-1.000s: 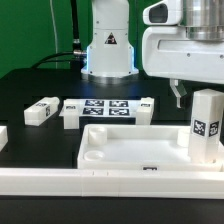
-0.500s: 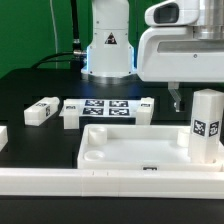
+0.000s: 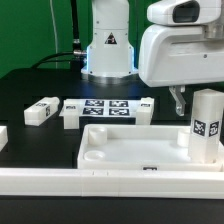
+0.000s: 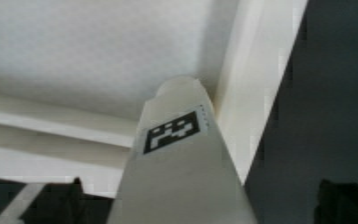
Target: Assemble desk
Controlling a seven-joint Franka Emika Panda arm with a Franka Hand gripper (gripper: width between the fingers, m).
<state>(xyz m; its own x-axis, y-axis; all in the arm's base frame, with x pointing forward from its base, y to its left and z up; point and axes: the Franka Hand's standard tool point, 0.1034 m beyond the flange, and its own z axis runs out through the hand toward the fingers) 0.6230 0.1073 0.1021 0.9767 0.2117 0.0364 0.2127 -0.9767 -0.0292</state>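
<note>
step: seat leg | tool (image 3: 179, 100) jaws apart, empty, around leg top | leg (image 3: 206, 126) upright at desk top (image 3: 120, 152) corner, exterior view's right | advice: straddle leg squarely, clamp flat faces, keep it vertical or it may jam

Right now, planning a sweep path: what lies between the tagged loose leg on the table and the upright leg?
The marker board, seen in the exterior view, lies between the loose leg and the upright leg standing on the desk top.
</note>
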